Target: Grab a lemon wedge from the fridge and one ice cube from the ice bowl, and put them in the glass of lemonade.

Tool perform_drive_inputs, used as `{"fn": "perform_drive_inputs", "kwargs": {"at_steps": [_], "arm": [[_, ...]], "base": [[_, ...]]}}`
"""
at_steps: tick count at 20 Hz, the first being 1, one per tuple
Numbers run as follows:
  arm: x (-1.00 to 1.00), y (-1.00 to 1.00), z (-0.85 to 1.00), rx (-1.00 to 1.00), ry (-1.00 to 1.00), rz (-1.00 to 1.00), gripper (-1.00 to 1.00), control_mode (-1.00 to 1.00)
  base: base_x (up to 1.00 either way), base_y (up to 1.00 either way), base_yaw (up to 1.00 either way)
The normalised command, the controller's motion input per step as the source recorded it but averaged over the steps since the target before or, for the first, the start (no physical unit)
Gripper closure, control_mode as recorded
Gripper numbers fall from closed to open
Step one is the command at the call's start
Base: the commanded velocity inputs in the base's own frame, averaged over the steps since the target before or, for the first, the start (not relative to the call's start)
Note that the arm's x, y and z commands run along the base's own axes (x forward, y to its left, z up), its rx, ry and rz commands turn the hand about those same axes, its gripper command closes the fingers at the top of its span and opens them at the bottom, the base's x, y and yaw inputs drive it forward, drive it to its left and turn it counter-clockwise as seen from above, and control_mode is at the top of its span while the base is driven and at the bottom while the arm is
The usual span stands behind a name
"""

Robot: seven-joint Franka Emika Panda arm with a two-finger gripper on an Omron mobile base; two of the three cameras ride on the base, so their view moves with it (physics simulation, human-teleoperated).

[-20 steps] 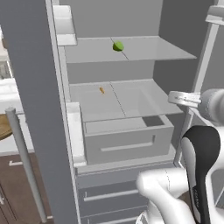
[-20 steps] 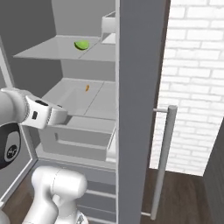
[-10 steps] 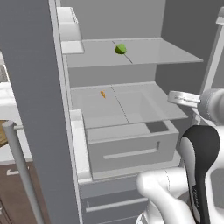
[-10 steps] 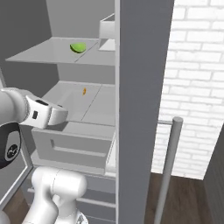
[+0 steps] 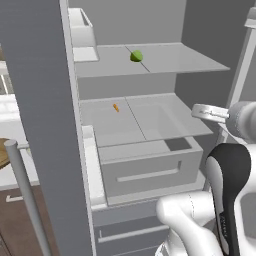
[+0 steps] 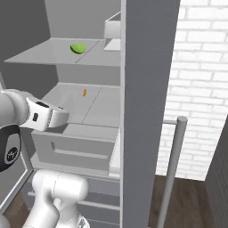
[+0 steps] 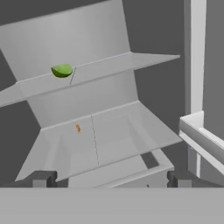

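A: Nearest, the end effector (image 7: 108, 178) stands wide and empty before the open fridge (image 5: 45, 115).

B: And the lemon wedge (image 5: 136, 56)?

A: Farther in, on the upper shelf (image 5: 170, 59). Best to rise, centre on it, then close gently.

White painted brick wall (image 6: 200, 67) showing to the right of the appliance. Dark brown wood plank floor (image 6: 191, 205) running below it; same floor (image 5: 50, 220) showing at lower left. Even, flat lighting.
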Motion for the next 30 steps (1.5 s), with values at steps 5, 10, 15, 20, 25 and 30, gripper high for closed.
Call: {"fn": "perform_drive_inputs", "kwargs": {"at_steps": [5,10,15,20,25,30], "arm": [[0.00,0.03,0.00,0.00,0.00,0.01,-1.00,-1.00],[-0.27,-0.01,0.00,0.00,-0.01,0.05,-1.00,-1.00],[-0.71,0.00,0.30,-0.01,0.00,0.08,-1.00,-1.00],[-0.02,0.07,0.64,-0.02,0.00,0.15,-1.00,-1.00],[0.04,0.28,0.72,-0.02,0.00,0.14,-1.00,-1.00],[0.84,0.48,0.07,-0.05,0.00,0.05,-1.00,-1.00]], "base": [[0.05,0.10,-0.01],[0.00,0.00,0.00],[0.00,0.00,0.00],[0.00,0.00,0.00],[0.00,0.00,0.00],[0.00,0.00,0.00]]}}
